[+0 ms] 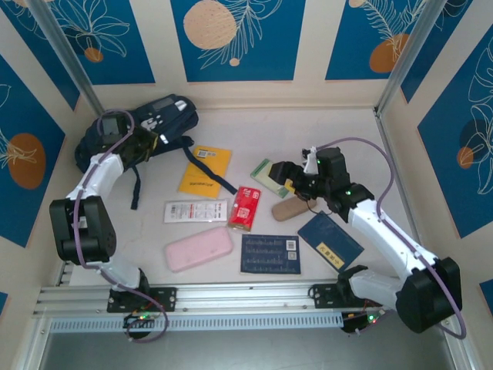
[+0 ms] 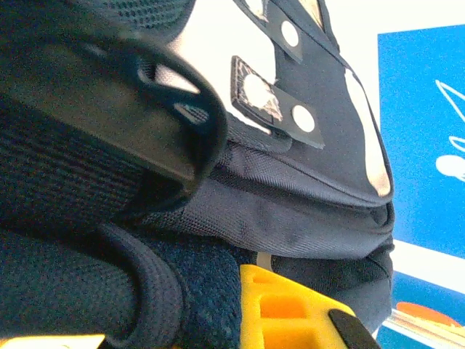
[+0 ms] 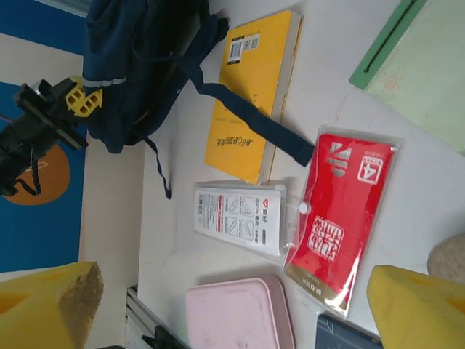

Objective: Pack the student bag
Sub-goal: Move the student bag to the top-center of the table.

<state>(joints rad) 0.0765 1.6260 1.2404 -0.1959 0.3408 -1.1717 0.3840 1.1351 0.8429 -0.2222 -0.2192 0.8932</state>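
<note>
The student bag [image 1: 158, 123] lies at the upper left of the worktop [image 1: 246, 139], pinched at its mesh edge by the closed left end effector [image 1: 146, 145]. A hard tug could let the thin fabric slip free. That arm is stretched forward. Right of centre, the right end effector [image 1: 293, 183] is held wide open, elbow bent.

The student bag [image 2: 290, 211] lies close against the camera, its navy fabric carrying a white reflective stripe [image 2: 367, 138] and dark buckle patches [image 2: 272, 102] with white dots, while a black plastic loop [image 2: 196, 109] curves across the upper left. At the bottom edge the left claw [image 2: 171, 320] is closed on the bag's padded mesh strap [image 2: 65, 283], which sits against the yellow finger [image 2: 290, 313] with its black pad. Beyond the bag on the right stands a blue wall panel [image 2: 429, 145] with white markings.
</note>
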